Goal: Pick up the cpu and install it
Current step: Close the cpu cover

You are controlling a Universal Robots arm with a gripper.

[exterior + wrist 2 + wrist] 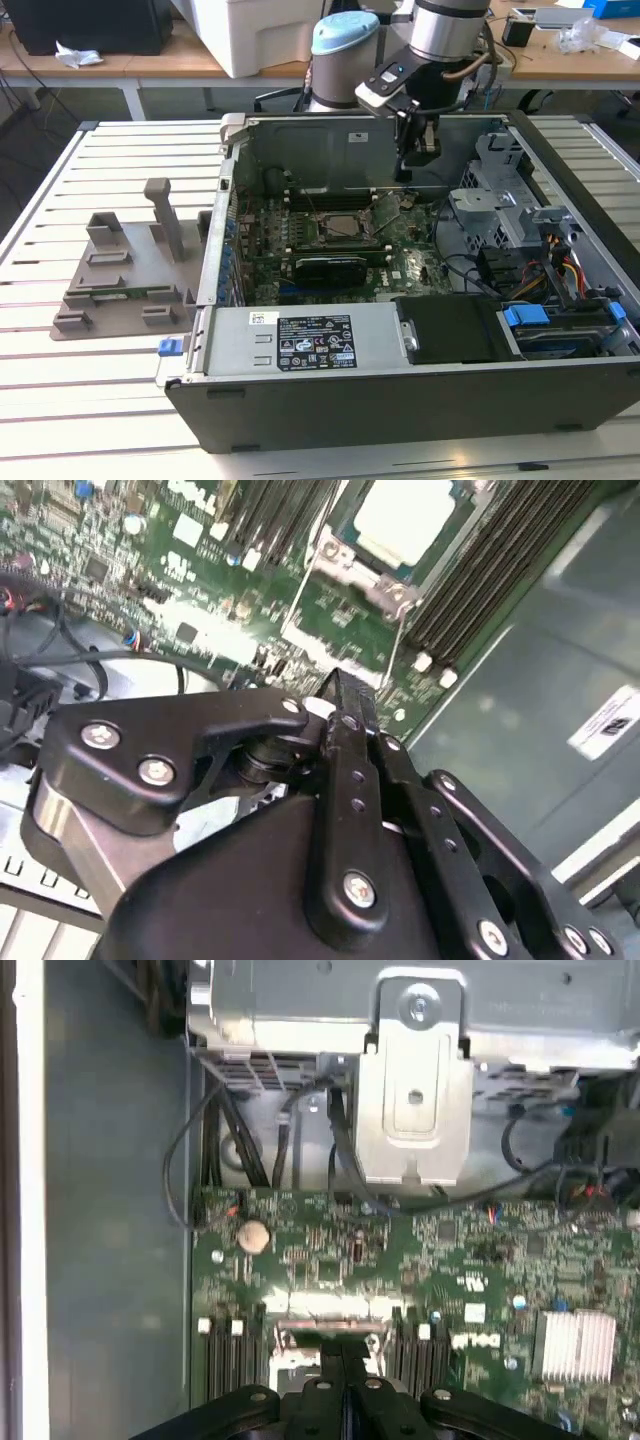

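Near the socketed cpu [405,520] hovers the closed end effector [338,685].

Nothing is coming out readable. In the exterior view, the metal cover [232,352] inside the computer case [400,412] is carrying a black-and-white label [315,342] and a small white sticker [263,318]. In the second wrist view, a white label [608,720] is sitting on the grey case wall [535,670], and its print is staying too small to read.

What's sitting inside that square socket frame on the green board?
The cpu, its pale metal top facing up, lies inside the socket frame. Its underside and the socket's contacts are covered by it.
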